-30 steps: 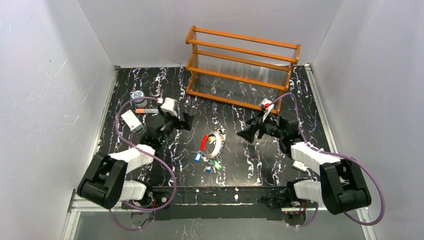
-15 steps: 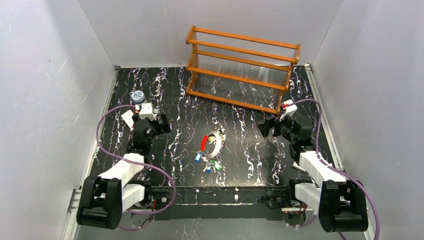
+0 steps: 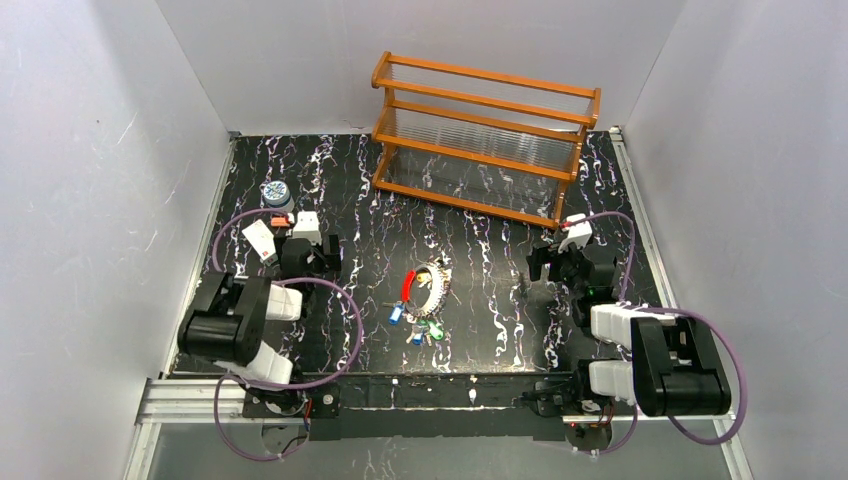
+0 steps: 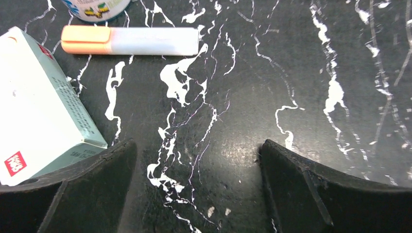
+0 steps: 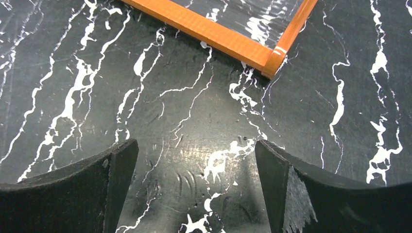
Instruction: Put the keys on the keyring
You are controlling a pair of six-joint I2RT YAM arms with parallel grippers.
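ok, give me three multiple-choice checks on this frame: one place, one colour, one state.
1. Where on the table do the keys lie?
A. far left corner
B. mid-table, just on the near side of the keyring
C. right edge

2. The curved piece on the keyring is:
A. green
B. yellow
C. red

3. The left gripper and right gripper are:
A. both open, empty
B. both shut
C. left open, right shut

Key:
1 B, the top view shows the cluster between the arms, next to the ring.
2 C, it shows red in the top view.
3 A, each wrist view shows fingers spread with only table between them.
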